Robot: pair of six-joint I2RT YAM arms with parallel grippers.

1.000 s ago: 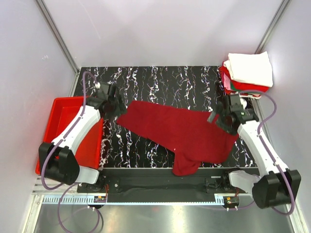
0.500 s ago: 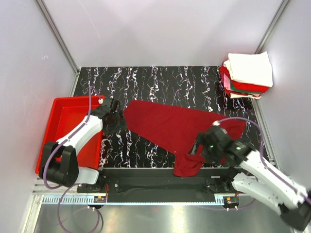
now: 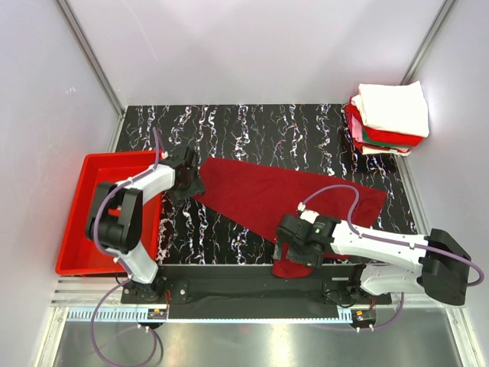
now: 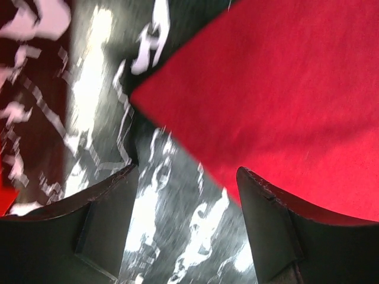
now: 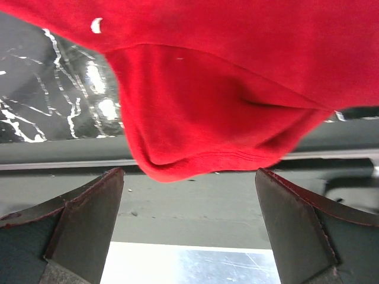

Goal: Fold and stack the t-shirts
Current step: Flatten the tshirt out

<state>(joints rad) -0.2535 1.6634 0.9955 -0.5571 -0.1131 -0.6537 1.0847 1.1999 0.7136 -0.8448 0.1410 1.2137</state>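
Swung since the earlier frame to lower centre, the right gripper [image 3: 294, 246] is held at the overhanging sleeve [image 5: 201, 118] of the dark red t-shirt [image 3: 290, 195]. Only in the wrist views are it and the left gripper [image 4: 186, 170] seen parted, empty.

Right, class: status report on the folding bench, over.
Left jaws open, right jaws open, both empty. Maroon t-shirt folded in half, sleeve over near edge. Folded stack far right; nothing blocking.

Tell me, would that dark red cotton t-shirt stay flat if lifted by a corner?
Probably not: the dark red cotton t-shirt looks floppy, one sleeve drooping over the black marbled table edge. It lies thin and creased, so a push would likely bunch it.
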